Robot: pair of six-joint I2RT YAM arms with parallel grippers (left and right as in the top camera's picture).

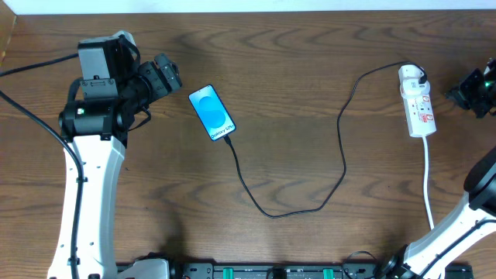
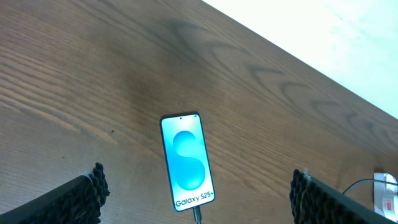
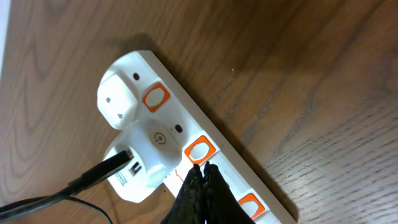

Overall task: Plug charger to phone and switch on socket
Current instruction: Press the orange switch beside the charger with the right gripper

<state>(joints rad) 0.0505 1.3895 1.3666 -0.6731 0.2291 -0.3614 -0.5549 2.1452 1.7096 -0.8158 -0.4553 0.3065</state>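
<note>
Right gripper pinched shut over the socket; left gripper spread open beside the phone.

The left arm stands bent at the left of the table. Its wrist is turned toward the phone and its fingers are wide apart with nothing between them. The phone lies flat just beyond them, screen lit. The charger has its tip in the phone's lower end, and its black cable loops across the wood to a white adapter seated in the socket, near the right edge. The right arm rises from the lower right corner. Its closed fingertips point just under the second orange switch, though whether they touch the strip is unclear.
</note>
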